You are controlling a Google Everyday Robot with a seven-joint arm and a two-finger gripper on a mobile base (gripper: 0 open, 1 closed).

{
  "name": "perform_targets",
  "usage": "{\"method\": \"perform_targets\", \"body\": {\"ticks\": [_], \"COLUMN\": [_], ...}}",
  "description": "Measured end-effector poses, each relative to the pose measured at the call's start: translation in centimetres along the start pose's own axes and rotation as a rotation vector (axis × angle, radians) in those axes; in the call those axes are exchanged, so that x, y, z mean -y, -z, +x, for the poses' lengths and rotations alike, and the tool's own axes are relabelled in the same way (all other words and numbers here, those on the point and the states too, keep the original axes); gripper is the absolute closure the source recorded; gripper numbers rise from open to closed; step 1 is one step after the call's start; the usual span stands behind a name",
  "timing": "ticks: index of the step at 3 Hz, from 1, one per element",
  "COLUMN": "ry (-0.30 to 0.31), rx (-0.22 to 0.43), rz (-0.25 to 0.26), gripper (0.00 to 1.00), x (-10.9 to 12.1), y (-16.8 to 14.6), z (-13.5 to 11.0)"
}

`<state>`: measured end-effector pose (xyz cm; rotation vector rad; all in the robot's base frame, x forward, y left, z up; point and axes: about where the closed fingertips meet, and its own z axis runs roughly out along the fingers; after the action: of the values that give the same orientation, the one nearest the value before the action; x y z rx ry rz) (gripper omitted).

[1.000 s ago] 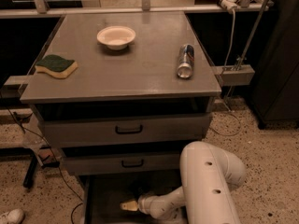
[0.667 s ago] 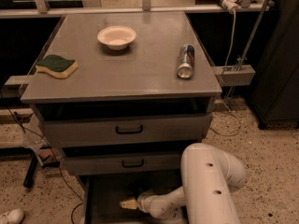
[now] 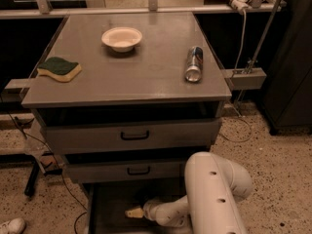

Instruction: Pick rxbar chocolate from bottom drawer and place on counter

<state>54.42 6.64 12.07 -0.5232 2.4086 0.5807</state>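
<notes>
The bottom drawer (image 3: 105, 204) stands pulled open under the two upper drawers, and its inside is dark. My gripper (image 3: 132, 212) reaches down into it from the right on the white arm (image 3: 209, 194), with its pale tip low over the drawer floor. The rxbar chocolate shows as a small pale yellow bar on the drawer floor, just left of the gripper tip. The counter (image 3: 146, 77) is the flat grey top of the cabinet above.
On the counter lie a silver-blue can (image 3: 194, 64) on its side at the right, a white bowl (image 3: 122, 38) at the back and a green-yellow sponge (image 3: 59, 68) at the left edge. Two upper drawers with black handles (image 3: 134, 136) jut out above the gripper. Cables hang at the right.
The gripper tip has crept slightly to the left inside the bottom drawer. Nothing else has moved.
</notes>
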Motion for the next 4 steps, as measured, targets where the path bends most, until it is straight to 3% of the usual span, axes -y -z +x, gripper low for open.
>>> {"method": "perform_targets", "body": {"ticks": [1, 4], "ry": [0.033, 0.033], "rx": [-0.015, -0.015], "rz": [0.007, 0.007], "gripper": [0.00, 0.64], "x": [1.06, 1.03], "y": [-0.55, -0.49], "z": [0.39, 0.34]}}
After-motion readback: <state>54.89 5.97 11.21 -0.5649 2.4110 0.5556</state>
